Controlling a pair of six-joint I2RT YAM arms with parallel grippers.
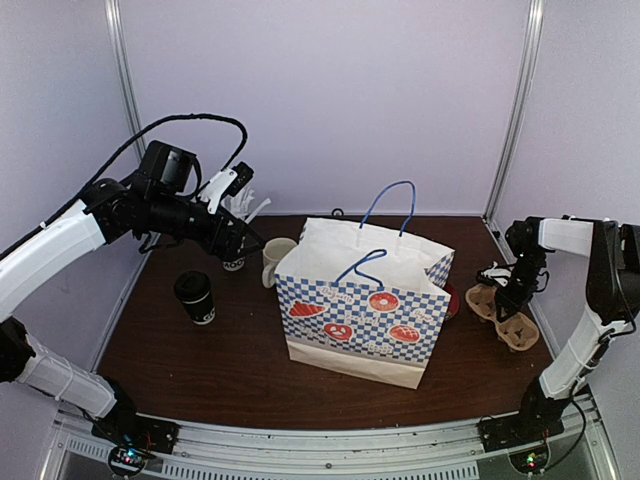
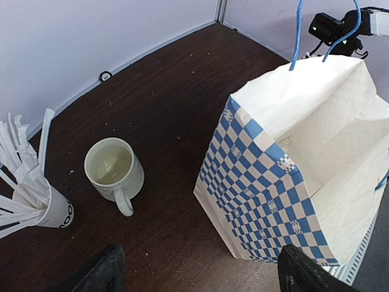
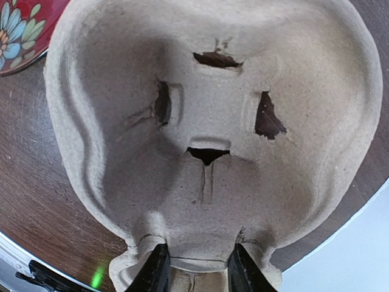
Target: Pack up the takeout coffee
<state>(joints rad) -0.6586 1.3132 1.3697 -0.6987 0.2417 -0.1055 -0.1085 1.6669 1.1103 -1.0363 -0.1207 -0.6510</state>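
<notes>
The takeout coffee (image 1: 195,297) waits unpacked on the counter (image 1: 200,380) as our right fingers (image 3: 158,271) straddle the pulp carrier (image 3: 206,91) ridge, grip unclear, left fingers (image 2: 97,274) spread; next, we need a firm pinch.

A white paper bag (image 1: 360,310) with blue checks and 2 blue handles stands open in the middle of the table (image 1: 200,370). To its left sit a cream mug (image 1: 274,258) and, nearer, the black-lidded takeout coffee (image 1: 196,297). The left gripper (image 1: 243,240) hovers above a straw-filled cup (image 1: 233,264). The right gripper (image 1: 495,277) meets a pulp cup carrier (image 1: 515,330).
</notes>
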